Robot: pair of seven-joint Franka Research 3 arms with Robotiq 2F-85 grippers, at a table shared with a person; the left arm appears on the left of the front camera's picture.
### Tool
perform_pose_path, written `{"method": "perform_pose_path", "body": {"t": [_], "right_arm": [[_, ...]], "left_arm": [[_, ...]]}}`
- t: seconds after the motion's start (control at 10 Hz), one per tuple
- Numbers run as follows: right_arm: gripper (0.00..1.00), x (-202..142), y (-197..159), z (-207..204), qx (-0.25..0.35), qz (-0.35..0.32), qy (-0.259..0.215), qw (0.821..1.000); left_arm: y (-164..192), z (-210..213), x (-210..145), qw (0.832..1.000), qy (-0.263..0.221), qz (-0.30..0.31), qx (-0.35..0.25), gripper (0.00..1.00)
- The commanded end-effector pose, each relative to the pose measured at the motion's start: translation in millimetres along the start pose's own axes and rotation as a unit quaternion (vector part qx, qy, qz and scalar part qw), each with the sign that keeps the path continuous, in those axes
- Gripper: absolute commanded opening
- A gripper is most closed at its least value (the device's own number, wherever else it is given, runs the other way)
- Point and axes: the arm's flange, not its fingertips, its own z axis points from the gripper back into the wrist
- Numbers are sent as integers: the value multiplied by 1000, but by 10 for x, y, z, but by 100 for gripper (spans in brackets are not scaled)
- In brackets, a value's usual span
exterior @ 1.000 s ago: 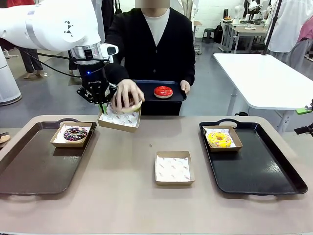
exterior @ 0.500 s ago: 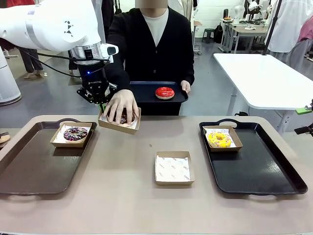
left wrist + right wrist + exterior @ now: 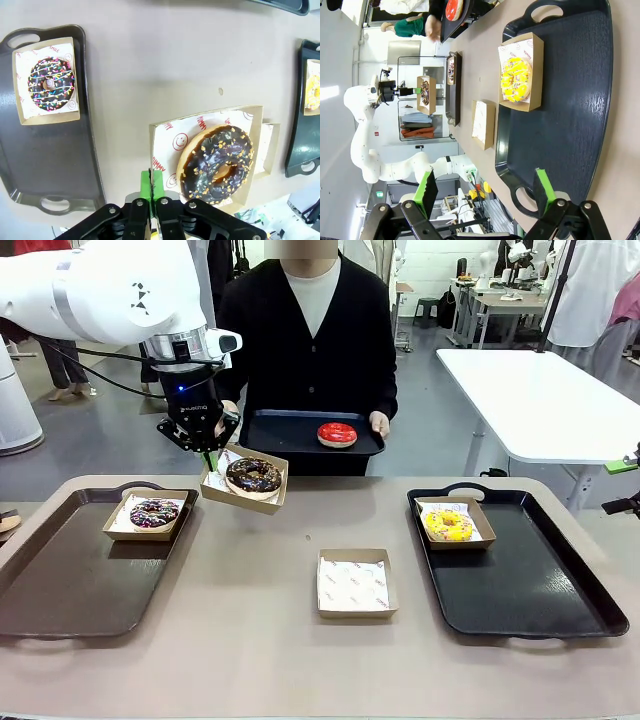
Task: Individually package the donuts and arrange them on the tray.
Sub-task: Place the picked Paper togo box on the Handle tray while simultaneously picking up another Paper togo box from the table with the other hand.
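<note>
Left gripper grips donut box, seemingly clear of person's tray.

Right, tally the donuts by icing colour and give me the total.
Yellow-iced ring donut: 1
Red-iced ring donut: 1
Chocolate-brown iced ring donut with nut bits: 1
Dark iced ring donut with coloured sprinkles: 1
Total: 4
</note>
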Motion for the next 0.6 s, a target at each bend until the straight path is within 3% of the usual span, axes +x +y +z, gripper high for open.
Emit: {"method": "perform_pose_path", "body": {"t": [0.0,0.5], "right_arm": [[100,-20,-19,-21,0,-3,3,1000],[100,-20,-19,-21,0,-3,3,1000]], "left_arm": [[9,24,-35,1000,1,4,-5,0],[9,24,-35,1000,1,4,-5,0]]}}
